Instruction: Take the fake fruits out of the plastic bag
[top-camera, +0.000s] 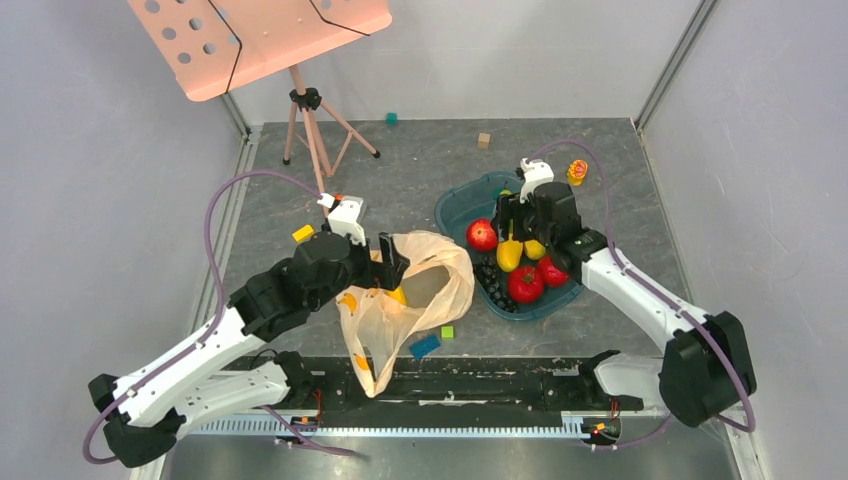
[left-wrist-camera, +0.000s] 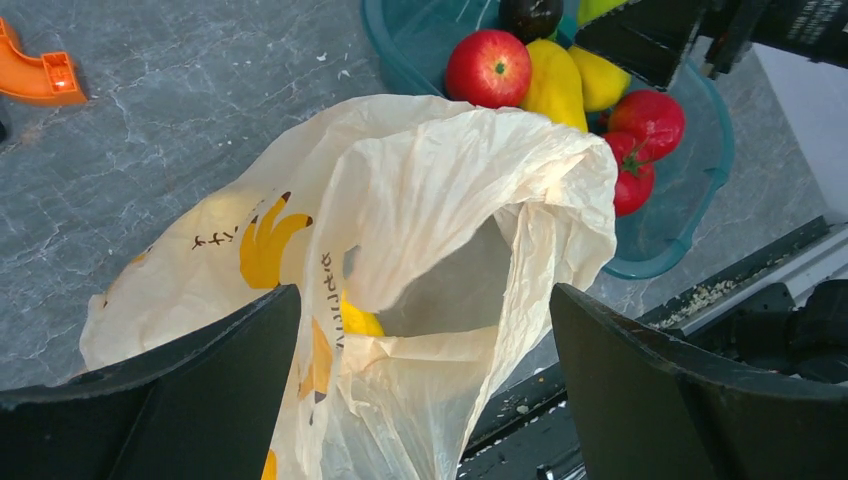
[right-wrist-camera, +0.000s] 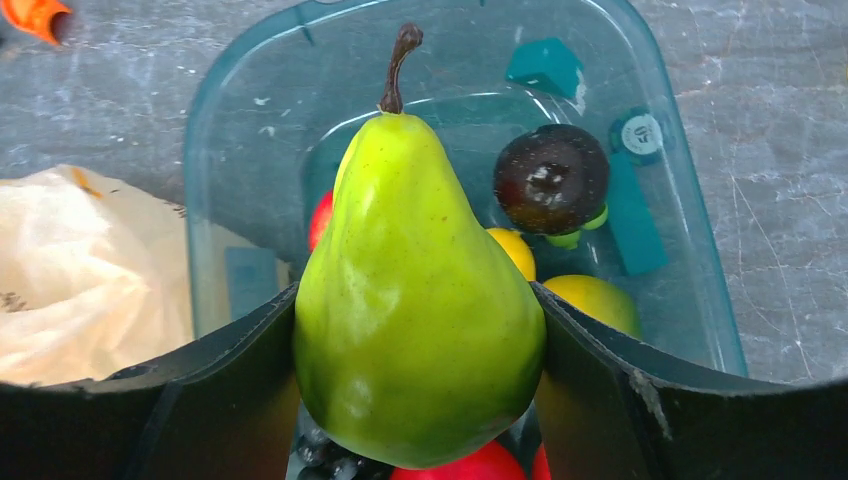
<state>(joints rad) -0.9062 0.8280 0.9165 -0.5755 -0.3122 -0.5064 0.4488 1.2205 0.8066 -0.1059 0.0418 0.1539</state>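
Note:
The cream plastic bag printed with yellow bananas lies at the table's near middle, its mouth open toward the tray. My left gripper is open, its jaws wide apart on either side of the bag's rim. A yellow fruit shows inside the bag. My right gripper is shut on the green pear, stem up, above the teal tray. In the tray lie a red apple, a yellow banana-like piece, a lemon and a red tomato-like fruit.
A dark plum and black grapes are also in the tray. A pink music stand stands at the back left. Small blocks lie around: yellow, blue, green, teal, wooden.

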